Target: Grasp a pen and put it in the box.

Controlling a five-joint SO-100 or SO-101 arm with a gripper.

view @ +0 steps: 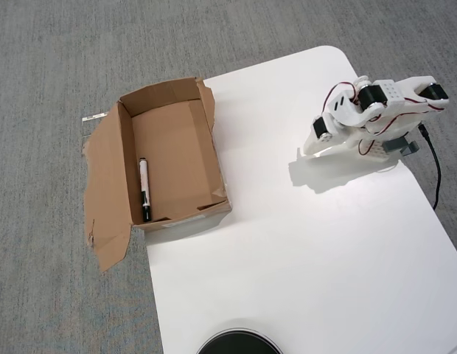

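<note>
A single overhead view looks down from well above, tilted slightly so the scene sits at a slant. It stands far enough back to take in most of the white tabletop (302, 243), whose lower and right edges run out of frame, and a wide stretch of grey carpet (51, 59) at left and top. The cardboard box (110, 184) lies left of centre, the white arm (372, 114) at upper right.
</note>
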